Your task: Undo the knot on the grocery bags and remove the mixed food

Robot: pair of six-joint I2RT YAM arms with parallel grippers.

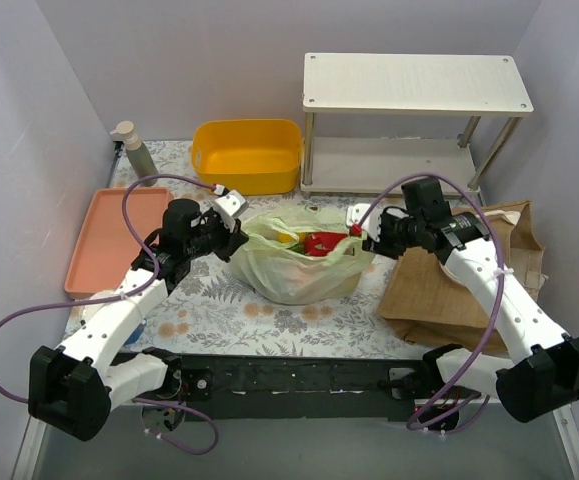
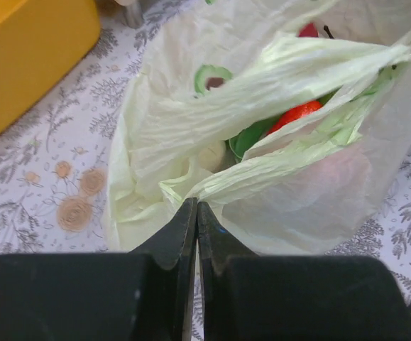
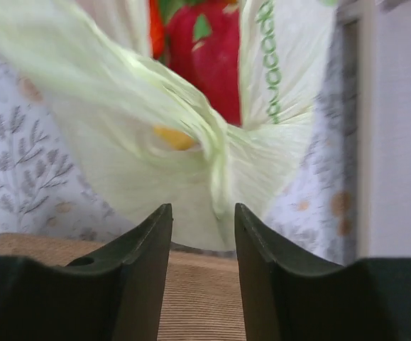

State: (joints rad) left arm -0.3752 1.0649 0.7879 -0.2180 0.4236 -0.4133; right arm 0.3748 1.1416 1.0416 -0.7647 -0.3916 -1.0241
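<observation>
Pale lavender walls (image 1: 169,60) close in a floral-patterned surface (image 1: 219,320). At the back right stands a white two-tier shelf (image 1: 414,83). Near it the brown tote (image 1: 424,290) lies flat on the right side, with the right arm (image 1: 489,285) crossing over it and hiding part of it. A yellow tub (image 1: 247,155) sits at the back centre and a salmon tray (image 1: 114,235) lies at the left edge.

The pale green bag (image 1: 299,270) sits mid-surface between both arms, its mouth facing up and stretched left to right. The left end effector (image 2: 196,206) is at the bag's left rim, its fingers pressed together on a fold of the plastic. The right end effector (image 3: 203,209) is at the right rim with its fingers spread apart and gripping nothing; a twisted strip of the bag hangs just beyond its tips.

Most of the food is veiled by crinkled plastic. A red fruit (image 1: 319,243) and something yellow (image 1: 285,238) show through the opening. A soap pump bottle (image 1: 134,150) stands in the back left corner.
</observation>
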